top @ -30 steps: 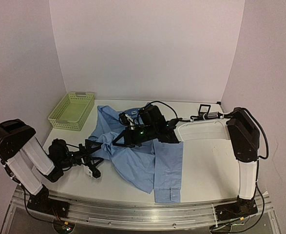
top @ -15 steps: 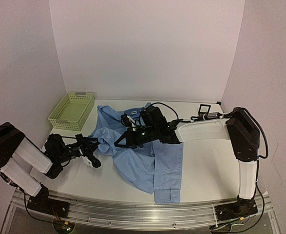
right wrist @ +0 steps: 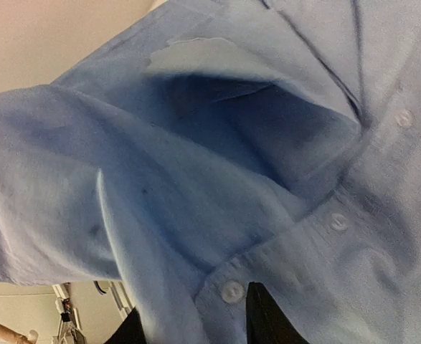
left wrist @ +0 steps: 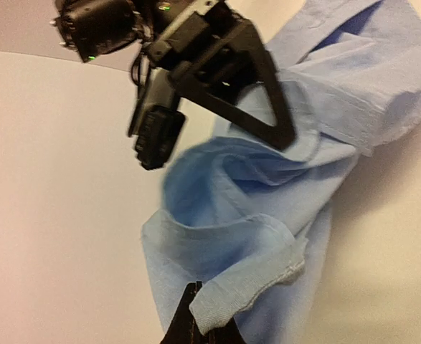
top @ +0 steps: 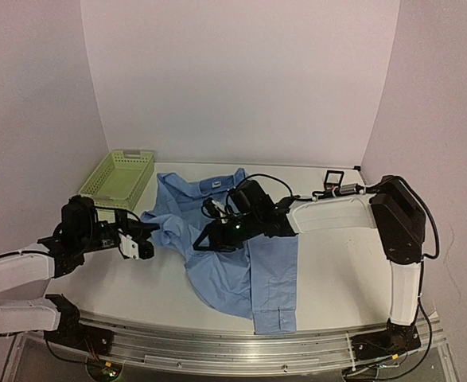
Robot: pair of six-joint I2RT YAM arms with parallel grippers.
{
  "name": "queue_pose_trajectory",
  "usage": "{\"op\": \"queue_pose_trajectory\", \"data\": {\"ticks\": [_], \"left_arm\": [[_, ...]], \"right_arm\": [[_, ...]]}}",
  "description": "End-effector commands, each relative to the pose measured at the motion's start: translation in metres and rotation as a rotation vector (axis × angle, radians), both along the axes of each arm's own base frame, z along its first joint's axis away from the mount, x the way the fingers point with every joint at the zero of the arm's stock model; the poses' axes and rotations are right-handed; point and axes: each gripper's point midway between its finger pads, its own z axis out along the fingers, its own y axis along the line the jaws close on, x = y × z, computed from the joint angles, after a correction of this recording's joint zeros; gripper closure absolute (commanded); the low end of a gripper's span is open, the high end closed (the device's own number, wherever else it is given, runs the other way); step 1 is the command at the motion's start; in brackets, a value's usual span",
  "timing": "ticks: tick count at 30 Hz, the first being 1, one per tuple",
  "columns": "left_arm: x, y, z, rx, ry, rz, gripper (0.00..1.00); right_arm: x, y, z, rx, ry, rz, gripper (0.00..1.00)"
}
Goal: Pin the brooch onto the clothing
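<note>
Left gripper (left wrist: 198, 326): jaws fully closed, pinching a folded hem edge of the shirt (top: 249, 270) at its left side. That flap is drawn out leftward, and the wrist view shows it bunched and curled above the fingertips.

Right gripper (right wrist: 196, 328): fingers partly apart, down over the button placket mid-shirt. A button sits just above the gap, and a loose fold gapes open beyond it. Can't tell whether either finger actually touches the cloth.

The shirt lies crumpled across the middle of the table (top: 336, 270), collar toward the far wall, one long panel running to the near edge.

Brooch: can't make it out in any view.

Green basket (top: 142, 179) sits far left, just beside the shirt's shoulder. Small black box (top: 334, 178) is far right, well apart from the shirt.
</note>
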Motion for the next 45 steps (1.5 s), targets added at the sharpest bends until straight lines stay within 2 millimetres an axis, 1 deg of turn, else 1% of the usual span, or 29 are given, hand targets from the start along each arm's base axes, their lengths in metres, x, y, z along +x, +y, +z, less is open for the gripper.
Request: {"op": "queue_pose_trajectory", "data": {"ticks": [1, 5, 7, 8, 11, 15, 16, 18, 19, 23, 25, 27, 31, 34, 36, 38, 40, 42, 43, 45], "left_arm": [[-0.047, 0.017, -0.071, 0.171, 0.351, -0.043, 1.0], [-0.063, 0.021, -0.081, 0.217, 0.441, -0.075, 1.0], [-0.068, 0.021, -0.082, 0.229, 0.487, -0.089, 1.0], [-0.071, 0.022, -0.084, 0.239, 0.514, -0.096, 1.0], [-0.08, 0.025, -0.089, 0.263, 0.57, -0.125, 1.0], [-0.088, 0.03, -0.097, 0.283, 0.614, -0.147, 1.0], [-0.089, 0.031, -0.098, 0.288, 0.624, -0.151, 1.0], [-0.09, 0.035, -0.1, 0.3, 0.654, -0.151, 1.0], [-0.089, 0.038, -0.1, 0.305, 0.671, -0.143, 1.0], [-0.085, 0.051, -0.1, 0.326, 0.736, -0.143, 1.0], [-0.084, 0.056, -0.102, 0.344, 0.768, -0.148, 1.0], [-0.085, 0.058, -0.104, 0.355, 0.784, -0.163, 1.0], [-0.089, 0.058, -0.107, 0.362, 0.79, -0.191, 1.0], [-0.087, 0.061, -0.112, 0.395, 0.805, -0.18, 1.0], [-0.088, 0.063, -0.111, 0.413, 0.839, -0.185, 1.0], [-0.095, 0.063, -0.11, 0.427, 0.882, -0.221, 1.0], [-0.106, 0.064, -0.108, 0.438, 0.921, -0.267, 0.97], [-0.117, 0.067, -0.108, 0.454, 0.942, -0.298, 0.92], [-0.122, 0.069, -0.108, 0.461, 0.948, -0.303, 0.88], [-0.124, 0.075, -0.112, 0.498, 0.946, -0.29, 0.72]], "right_arm": [[-0.012, -0.034, 0.012, -0.167, -0.065, -0.026, 0.59], [-0.029, -0.065, -0.018, -0.338, -0.044, -0.062, 0.57], [-0.039, -0.075, -0.029, -0.379, -0.021, -0.08, 0.58], [-0.044, -0.079, -0.032, -0.392, -0.015, -0.093, 0.59], [-0.063, -0.089, -0.051, -0.453, -0.003, -0.097, 0.71], [-0.096, -0.091, -0.088, -0.523, 0.065, -0.029, 0.88], [-0.1, -0.093, -0.095, -0.537, 0.079, -0.021, 0.92], [-0.1, -0.102, -0.104, -0.567, 0.087, -0.041, 0.98], [-0.097, -0.108, -0.105, -0.578, 0.089, -0.063, 1.0], [-0.089, -0.143, -0.11, -0.62, 0.128, -0.158, 1.0], [-0.091, -0.159, -0.115, -0.653, 0.149, -0.175, 1.0], [-0.095, -0.173, -0.121, -0.694, 0.17, -0.177, 1.0], [-0.094, -0.186, -0.119, -0.73, 0.176, -0.177, 1.0], [-0.094, -0.192, -0.111, -0.741, 0.157, -0.15, 1.0], [-0.095, -0.194, -0.105, -0.751, 0.135, -0.106, 1.0], [-0.097, -0.193, -0.101, -0.754, 0.123, -0.056, 1.0], [-0.098, -0.186, -0.097, -0.733, 0.107, 0.0, 1.0], [-0.1, -0.179, -0.092, -0.71, 0.098, 0.042, 1.0], [-0.099, -0.176, -0.089, -0.699, 0.088, 0.06, 1.0], [-0.098, -0.173, -0.085, -0.699, 0.072, 0.085, 1.0]]}}
